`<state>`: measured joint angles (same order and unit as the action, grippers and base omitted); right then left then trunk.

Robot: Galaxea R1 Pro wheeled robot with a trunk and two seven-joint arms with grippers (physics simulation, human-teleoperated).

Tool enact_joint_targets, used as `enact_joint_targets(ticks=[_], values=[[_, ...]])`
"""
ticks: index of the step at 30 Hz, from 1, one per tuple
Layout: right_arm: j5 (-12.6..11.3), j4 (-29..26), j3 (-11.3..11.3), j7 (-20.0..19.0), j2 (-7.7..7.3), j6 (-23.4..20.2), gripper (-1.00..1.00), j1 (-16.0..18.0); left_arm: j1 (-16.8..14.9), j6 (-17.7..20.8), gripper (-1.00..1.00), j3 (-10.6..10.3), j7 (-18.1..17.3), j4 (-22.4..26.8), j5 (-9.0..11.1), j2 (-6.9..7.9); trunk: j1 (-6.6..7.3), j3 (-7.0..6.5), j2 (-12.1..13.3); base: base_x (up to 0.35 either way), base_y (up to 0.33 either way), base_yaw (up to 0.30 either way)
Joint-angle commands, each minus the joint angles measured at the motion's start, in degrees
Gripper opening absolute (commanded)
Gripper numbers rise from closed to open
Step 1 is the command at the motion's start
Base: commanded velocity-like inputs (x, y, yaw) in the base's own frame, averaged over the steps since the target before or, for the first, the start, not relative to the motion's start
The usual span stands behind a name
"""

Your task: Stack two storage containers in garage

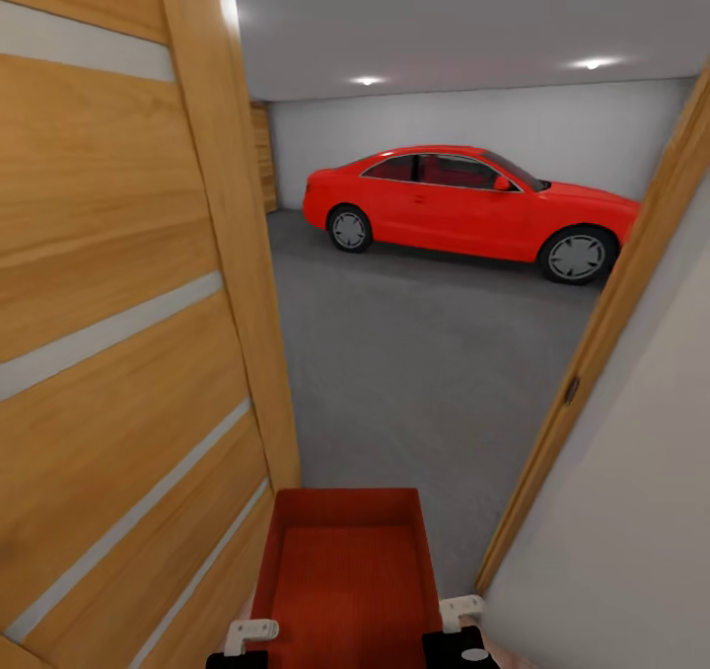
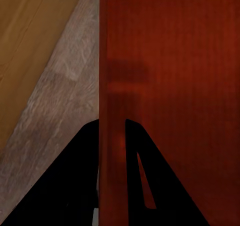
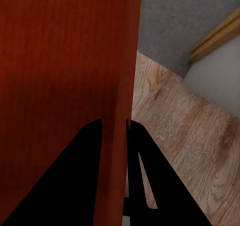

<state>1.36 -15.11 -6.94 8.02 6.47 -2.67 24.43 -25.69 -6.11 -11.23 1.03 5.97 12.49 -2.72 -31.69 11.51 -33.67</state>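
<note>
Bright ceiling spotlights (image 1: 367, 80), soft shadows, slightly blurry

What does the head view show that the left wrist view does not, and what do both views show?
Head view alone: the red car, the grey garage floor and the right gripper at the bin's right wall. Left wrist view alone: the light wood floor and the black fingers on either side of the bin's wall. Both: the wooden door, the orange-red bin and the left gripper shut on it.
</note>
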Motion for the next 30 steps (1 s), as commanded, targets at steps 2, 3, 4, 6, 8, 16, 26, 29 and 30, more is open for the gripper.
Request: enact_joint_targets(ticks=[2,3,4,6,8,16,26,29,30], values=[[-0.9,0.2,-1.1,0.0,0.03,-0.2,-1.0,0.0,-0.1,-0.2,-1.0,-2.6,0.0,0.5,0.3,-0.09,-0.03,0.09,-0.1,0.108,0.078,-0.035],[-0.9,0.2,-1.1,0.0,0.03,-0.2,-1.0,0.0,-0.1,-0.2,-1.0,-2.6,0.0,0.5,0.3,-0.09,-0.03,0.09,-0.1,0.079,0.045,-0.02],[-0.8,0.2,-1.1,0.0,0.03,-0.2,-1.0,0.0,-0.1,-0.2,-1.0,-2.6,0.0,0.5,0.3,-0.09,-0.03,0.09,-0.1,0.063,0.036,-0.016],[-0.8,0.2,-1.1,0.0,0.0,-0.2,-1.0,0.0,-0.1,-0.2,-1.0,-2.6,0.0,0.5,0.3,-0.09,-0.03,0.09,-0.1,0.037,0.021,-0.009],[-0.9,0.2,-1.1,0.0,-0.01,-0.2,-1.0,0.0,-0.1,-0.2,-1.0,-2.6,0.0,0.5,0.3,-0.09,-0.03,0.09,-0.1,0.017,0.01,-0.004],[-0.8,0.2,-1.0,0.0,-0.01,-0.2,-1.0,0.0,-0.1,-0.3,-1.0,-2.6,0.0,0.5,0.3,-0.09,-0.03,0.09,-0.1,0.004,0.003,-0.001],[-0.9,0.2,-1.0,0.0,0.03,-0.2,-1.0,0.0,-0.1,-0.3,-1.0,-2.6,0.0,0.4,0.3,-0.09,-0.03,0.09,-0.1,0.0,0.0,-0.033],[-0.9,0.2,-1.0,0.0,0.03,-0.2,-1.0,0.0,-0.1,-0.3,-1.0,-2.6,0.0,0.4,0.3,-0.09,-0.03,0.09,-0.1,0.0,0.0,-0.197],[-0.9,0.2,-1.0,0.0,0.03,-0.2,-1.0,0.0,-0.1,-0.3,-1.0,-2.6,0.0,0.4,0.3,-0.09,-0.03,0.09,-0.1,0.0,0.0,-0.224]])
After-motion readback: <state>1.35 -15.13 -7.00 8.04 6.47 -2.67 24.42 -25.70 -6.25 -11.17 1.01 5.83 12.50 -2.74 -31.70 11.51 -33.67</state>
